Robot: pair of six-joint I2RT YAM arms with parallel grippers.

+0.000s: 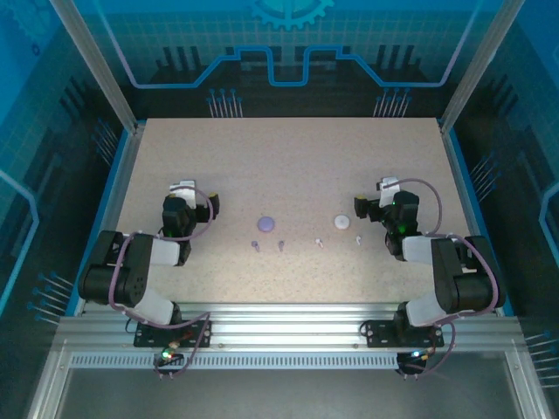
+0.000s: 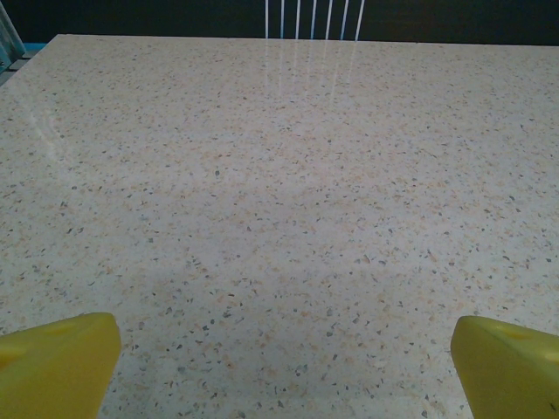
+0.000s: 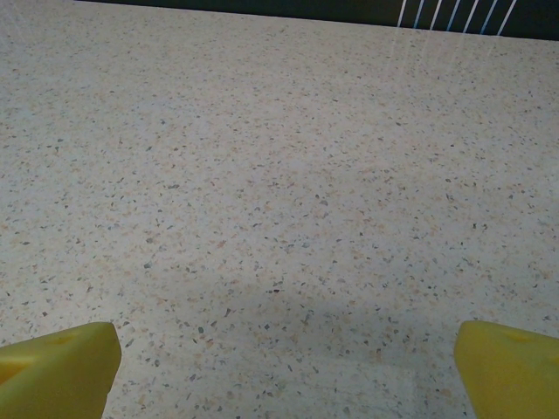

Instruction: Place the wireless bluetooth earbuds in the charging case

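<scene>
Four earbuds lay loose on the tabletop [image 1: 288,157], in a rough row between the two arms: the left purple earbud [image 1: 255,245] and right purple earbud [image 1: 281,245], then the left white earbud [image 1: 320,243] and right white earbud [image 1: 359,239]. None was seated. Just beyond them sat the purple case [image 1: 266,223] and the white case [image 1: 341,223]; whether either was open could not be told. Well to the left, the left arm [image 1: 131,271] held the left jaws spread wide and empty over bare speckled surface, and the right arm [image 1: 454,271], nearer the white case, carried the right jaws equally released. The buds looked tiny and light, so a slightly off-centre pinch would likely flick one away or tip it out of line with its socket. A light case might also skid when pressed, and a bud could end up in the wrong-coloured case.
</scene>
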